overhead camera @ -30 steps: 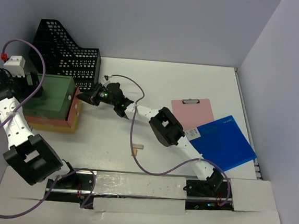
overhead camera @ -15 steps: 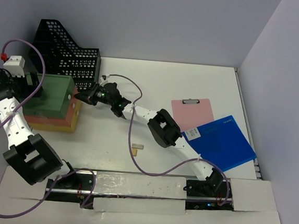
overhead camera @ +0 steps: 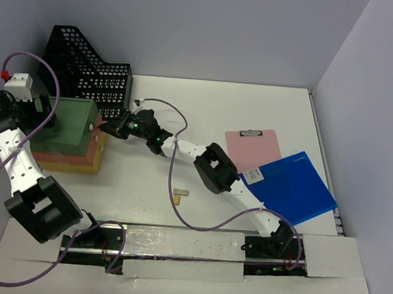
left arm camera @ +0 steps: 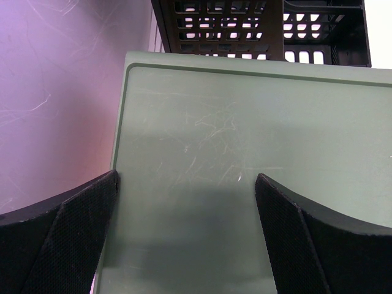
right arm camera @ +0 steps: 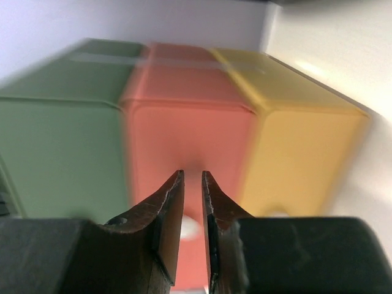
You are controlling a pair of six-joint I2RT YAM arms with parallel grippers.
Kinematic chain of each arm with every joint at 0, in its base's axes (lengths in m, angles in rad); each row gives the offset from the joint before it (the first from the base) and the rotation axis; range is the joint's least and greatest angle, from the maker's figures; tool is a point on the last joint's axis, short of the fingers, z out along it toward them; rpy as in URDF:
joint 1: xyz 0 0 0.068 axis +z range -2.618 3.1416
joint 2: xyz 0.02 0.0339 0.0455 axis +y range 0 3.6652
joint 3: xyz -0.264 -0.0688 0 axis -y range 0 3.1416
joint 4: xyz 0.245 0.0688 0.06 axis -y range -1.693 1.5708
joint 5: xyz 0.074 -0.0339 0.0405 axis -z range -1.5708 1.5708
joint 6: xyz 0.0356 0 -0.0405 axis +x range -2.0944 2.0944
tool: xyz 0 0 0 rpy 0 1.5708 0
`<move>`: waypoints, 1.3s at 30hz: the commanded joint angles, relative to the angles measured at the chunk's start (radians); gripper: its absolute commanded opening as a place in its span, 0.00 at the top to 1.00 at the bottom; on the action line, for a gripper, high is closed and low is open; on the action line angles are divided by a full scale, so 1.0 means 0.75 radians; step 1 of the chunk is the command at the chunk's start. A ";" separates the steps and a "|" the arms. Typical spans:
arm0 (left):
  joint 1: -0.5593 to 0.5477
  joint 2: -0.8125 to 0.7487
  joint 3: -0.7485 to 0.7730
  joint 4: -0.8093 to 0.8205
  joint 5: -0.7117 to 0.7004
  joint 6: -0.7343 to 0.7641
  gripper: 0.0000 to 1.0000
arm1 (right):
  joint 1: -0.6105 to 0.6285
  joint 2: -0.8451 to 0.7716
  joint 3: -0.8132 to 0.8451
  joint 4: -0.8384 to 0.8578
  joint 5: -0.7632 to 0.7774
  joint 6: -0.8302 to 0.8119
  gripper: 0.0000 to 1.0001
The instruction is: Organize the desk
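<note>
A stack of three boxes stands at the left of the white desk (overhead camera: 207,107): a green box (overhead camera: 67,125) on top, a red box (overhead camera: 96,141) in the middle, a yellow box (overhead camera: 78,166) at the bottom. My left gripper (overhead camera: 42,111) is open, its fingers spread wide just over the green box's top (left arm camera: 245,122) near its left edge. My right gripper (overhead camera: 110,130) is shut with a thin gap, empty, its tips right at the red box's side (right arm camera: 190,122), between the green (right arm camera: 61,141) and yellow (right arm camera: 300,147) faces.
A black mesh file holder (overhead camera: 86,68) stands behind the stack, also in the left wrist view (left arm camera: 257,30). A pink clipboard (overhead camera: 254,146) and a blue folder (overhead camera: 293,186) lie at the right. A small beige piece (overhead camera: 180,195) lies near the front middle. Lavender walls close in left and right.
My right gripper has barely moved, still at the side of the stack. The red box has moved slightly left into the stack. The left arm has barely moved.
</note>
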 commanded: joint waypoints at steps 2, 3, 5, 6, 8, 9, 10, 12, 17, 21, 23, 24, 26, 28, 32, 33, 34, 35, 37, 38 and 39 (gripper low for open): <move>0.003 0.052 -0.075 -0.274 0.005 -0.055 0.02 | -0.065 -0.186 -0.230 0.092 -0.036 -0.024 0.73; 0.003 0.054 -0.075 -0.275 0.010 -0.054 0.02 | -0.072 -0.211 -0.285 0.095 -0.042 -0.036 0.71; 0.003 0.057 -0.070 -0.283 0.022 -0.055 0.02 | -0.079 -0.257 -0.386 0.121 -0.051 -0.032 0.66; 0.003 0.057 -0.068 -0.286 0.025 -0.056 0.02 | -0.081 -0.278 -0.428 0.138 -0.056 -0.025 0.64; 0.003 0.056 -0.065 -0.289 0.027 -0.057 0.02 | -0.074 -0.290 -0.482 0.179 -0.077 -0.011 0.60; 0.003 0.050 -0.065 -0.290 0.028 -0.058 0.02 | -0.069 -0.284 -0.496 0.181 -0.093 -0.005 0.58; 0.003 0.043 -0.067 -0.289 0.029 -0.057 0.02 | -0.063 -0.275 -0.505 0.182 -0.107 0.003 0.57; 0.003 0.025 -0.072 -0.284 0.020 -0.054 0.01 | -0.050 -0.252 -0.508 0.203 -0.127 0.030 0.57; 0.003 0.017 -0.093 -0.271 0.016 -0.060 0.01 | -0.003 -0.187 -0.421 0.176 -0.158 0.052 0.53; 0.003 0.052 -0.081 -0.277 0.027 -0.060 0.01 | 0.025 -0.156 -0.382 0.170 -0.140 0.089 0.53; 0.003 0.061 -0.069 -0.278 0.030 -0.061 0.01 | 0.037 -0.133 -0.377 0.189 -0.131 0.130 0.53; 0.003 0.061 -0.068 -0.276 0.032 -0.060 0.01 | 0.040 -0.122 -0.372 0.192 -0.128 0.138 0.53; 0.003 0.057 -0.069 -0.269 0.037 -0.060 0.01 | 0.052 -0.096 -0.330 0.173 -0.118 0.146 0.53; 0.003 0.056 -0.068 -0.270 0.041 -0.058 0.01 | 0.059 -0.072 -0.287 0.133 -0.116 0.137 0.53; 0.003 0.056 -0.068 -0.272 0.047 -0.056 0.01 | 0.063 -0.053 -0.287 0.105 -0.085 0.133 0.53; 0.003 0.055 -0.068 -0.271 0.049 -0.056 0.01 | 0.064 -0.051 -0.291 0.097 -0.073 0.129 0.53; 0.003 0.054 -0.068 -0.270 0.053 -0.057 0.01 | 0.064 -0.048 -0.284 0.085 -0.063 0.120 0.53; 0.003 0.053 -0.068 -0.269 0.056 -0.058 0.01 | 0.064 -0.044 -0.277 0.074 -0.054 0.112 0.53; 0.005 0.053 -0.068 -0.269 0.058 -0.056 0.01 | 0.062 -0.019 -0.260 0.102 -0.050 0.118 0.53; 0.004 0.056 -0.070 -0.269 0.057 -0.055 0.01 | 0.063 0.000 -0.232 0.103 -0.051 0.126 0.52; 0.003 0.057 -0.070 -0.270 0.056 -0.054 0.01 | 0.064 0.018 -0.205 0.104 -0.052 0.135 0.52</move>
